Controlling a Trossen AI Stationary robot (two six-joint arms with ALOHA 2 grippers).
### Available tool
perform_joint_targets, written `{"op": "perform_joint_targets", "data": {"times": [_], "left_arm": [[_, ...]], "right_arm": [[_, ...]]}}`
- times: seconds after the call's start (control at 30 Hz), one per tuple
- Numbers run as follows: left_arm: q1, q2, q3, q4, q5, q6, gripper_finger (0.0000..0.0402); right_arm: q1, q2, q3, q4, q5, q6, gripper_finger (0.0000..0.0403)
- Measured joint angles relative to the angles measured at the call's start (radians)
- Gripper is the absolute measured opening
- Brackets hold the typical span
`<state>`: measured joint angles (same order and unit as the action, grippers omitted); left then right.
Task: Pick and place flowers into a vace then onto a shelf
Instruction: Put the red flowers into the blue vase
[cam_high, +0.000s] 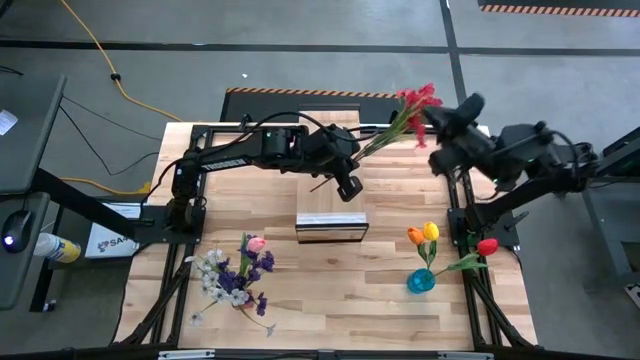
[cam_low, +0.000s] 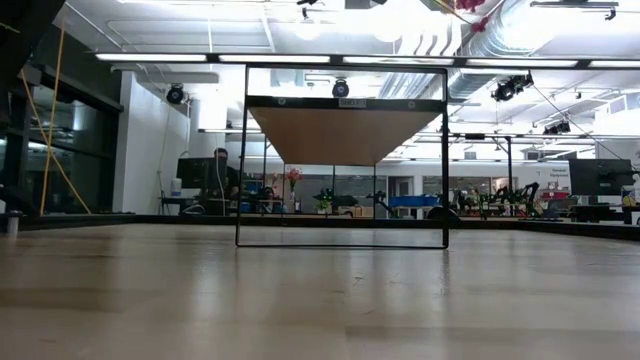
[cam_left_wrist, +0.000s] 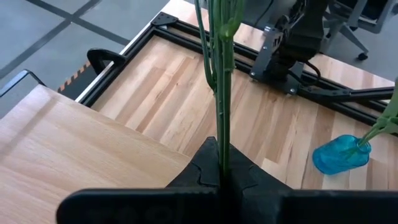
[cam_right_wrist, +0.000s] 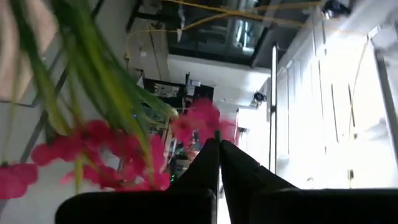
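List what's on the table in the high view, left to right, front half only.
Loose bunch of purple and white flowers → pale wood shelf → blue vase holding orange and yellow tulips → red tulip leaning out of the same vase.

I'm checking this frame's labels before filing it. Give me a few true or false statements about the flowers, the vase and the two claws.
1. The left claw is shut on the green stem of the red spray. True.
2. The blue vase is empty. False: it holds orange, yellow and red tulips.
3. The right claw grips a stem. False: it is shut on nothing, beside the red blossoms.
4. A bunch of purple and white flowers lies on the tabletop. True.
5. The vase stands on the shelf. False: it stands on the table, apart from it.
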<state>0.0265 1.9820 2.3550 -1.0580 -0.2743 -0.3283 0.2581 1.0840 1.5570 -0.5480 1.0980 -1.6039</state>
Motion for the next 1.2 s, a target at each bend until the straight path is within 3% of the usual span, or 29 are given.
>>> {"op": "perform_joint_targets", "data": {"times": [0.2,0.47,0.73,1.2], "left_arm": [[0.0,0.0,0.0,0.0,-0.026,-0.002,0.0026],[0.0,0.0,0.0,0.027,-0.078,-0.017,0.0026],[0.0,-0.006,0.0,0.112,-0.12,0.003,0.0026],[0.0,-0.035,0.0,0.275,-0.167,0.117,0.0026]], "right_arm": [[0.0,0.001,0.074,-0.001,0.037,0.037,0.0019],[-0.002,0.001,0.165,0.0,0.044,0.124,0.012],[-0.033,-0.016,0.213,-0.002,0.073,0.265,0.0185],[-0.135,-0.11,0.214,-0.041,0.214,0.546,0.0204]]}}
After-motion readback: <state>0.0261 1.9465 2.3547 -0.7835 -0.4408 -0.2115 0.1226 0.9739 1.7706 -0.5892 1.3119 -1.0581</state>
